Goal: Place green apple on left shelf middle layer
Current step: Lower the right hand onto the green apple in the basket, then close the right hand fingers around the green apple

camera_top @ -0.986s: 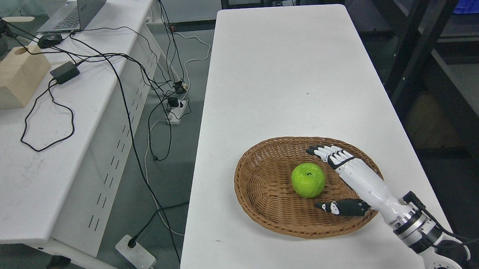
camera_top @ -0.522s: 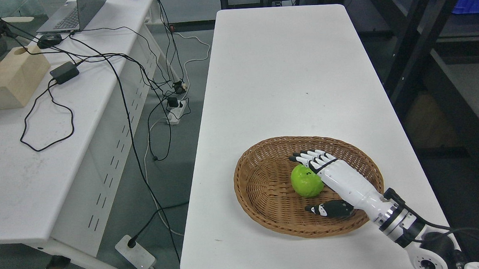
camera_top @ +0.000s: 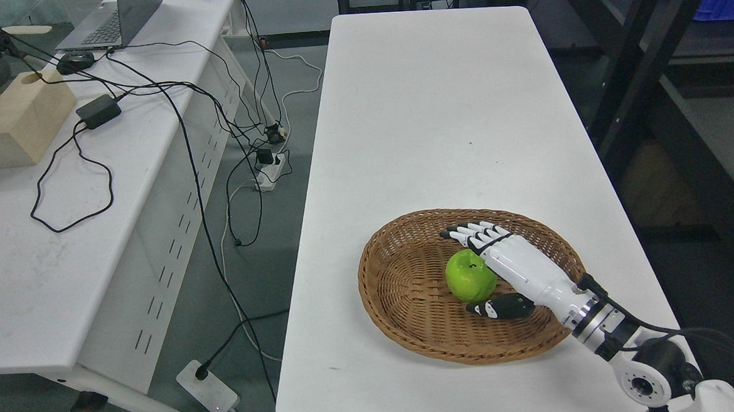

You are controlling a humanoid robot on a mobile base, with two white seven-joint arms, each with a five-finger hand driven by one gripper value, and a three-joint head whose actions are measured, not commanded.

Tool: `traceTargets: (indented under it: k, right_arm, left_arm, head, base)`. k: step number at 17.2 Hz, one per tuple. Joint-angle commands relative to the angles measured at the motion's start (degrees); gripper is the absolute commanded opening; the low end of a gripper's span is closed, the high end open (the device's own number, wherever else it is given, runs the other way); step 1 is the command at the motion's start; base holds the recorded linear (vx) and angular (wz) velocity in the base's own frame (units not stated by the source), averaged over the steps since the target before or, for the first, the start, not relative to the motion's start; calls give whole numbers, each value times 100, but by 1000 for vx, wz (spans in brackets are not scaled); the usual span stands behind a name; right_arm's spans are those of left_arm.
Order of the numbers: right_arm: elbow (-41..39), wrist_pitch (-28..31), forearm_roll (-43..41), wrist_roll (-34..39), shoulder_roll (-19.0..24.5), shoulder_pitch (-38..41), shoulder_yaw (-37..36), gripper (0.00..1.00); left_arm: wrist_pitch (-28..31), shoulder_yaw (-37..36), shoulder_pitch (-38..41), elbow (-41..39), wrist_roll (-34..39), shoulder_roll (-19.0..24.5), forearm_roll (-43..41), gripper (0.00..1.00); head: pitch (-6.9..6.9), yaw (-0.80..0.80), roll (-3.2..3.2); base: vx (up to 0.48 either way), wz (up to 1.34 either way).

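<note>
A green apple (camera_top: 468,278) lies in a round wicker basket (camera_top: 403,292) near the front of the white table (camera_top: 424,102). My right hand (camera_top: 471,269) comes in from the lower right and lies against the apple's right side. Its fingers (camera_top: 469,232) stretch straight past the apple's far side and the dark thumb (camera_top: 498,308) sits at its near side, so the hand is open, touching but not closed around the fruit. The left arm is out of sight, and the left shelf is not visible.
A second white desk (camera_top: 61,247) at the left carries a wooden block (camera_top: 20,127), a laptop (camera_top: 112,21), a power adapter and cables. Power strips and cords lie on the floor between the tables. Dark shelving (camera_top: 661,59) stands to the right.
My right hand slid left and forward inside the basket, from beside the apple to against it. The thumb came in close under the apple. The apple stayed in place.
</note>
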Motion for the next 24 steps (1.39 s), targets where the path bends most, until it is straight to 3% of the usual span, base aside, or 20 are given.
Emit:
traceTargets:
  k: [1,2,6,11,15,17,19,21,24]
  right_arm:
    - [485,20,86,9,-49,-142,229,100]
    - [485,20,174,9,-49,-142,238,99]
    - [494,11,500,-17,-180,-169,238,81]
    - [512,11,500,-17,-269,-204,238,79]
    - [503,-24,482,-17,-286,-151,186,58]
    - [512,-16,500,-17,-356,-142,107,39]
    - [503,-41,456,-87,-488,-116,-7,32]
    - [503,-181,395,-105,-620,-37,-200,4]
    - [451,-471,-25,-18,-717,103,-717,0]
  left_arm:
    - [2,-1,-1,-1,9,100,0,100]
    - [-7,-1,-1,-1,0,100,0,100]
    - [-7,-1,-1,-1,9,100,0,100]
    - [-7,-1,-1,-1,9,100,0,100]
    - [2,-1,-1,-1,0,100,0,100]
    - [-7,-1,-1,-1,9,100,0,100]
    - [-7,-1,-1,-1,0,100,0,100]
    - [2,-1,-1,-1,0,100,0,100]
    - [2,-1,-1,-1,9,100,0,100]
  head:
    - [0,0,0]
    - [0,0,0]
    - [0,0,0]
    - [0,0,0]
    - [0,0,0]
    - [0,0,0]
    - [0,0,0]
    - [0,0,0]
    - [0,0,0]
  base:
    - [0,0]
    - [0,0]
    - [0,0]
    - [0,0]
    - [0,0]
    - [0,0]
    - [0,0]
    - [0,0]
    - [0,0]
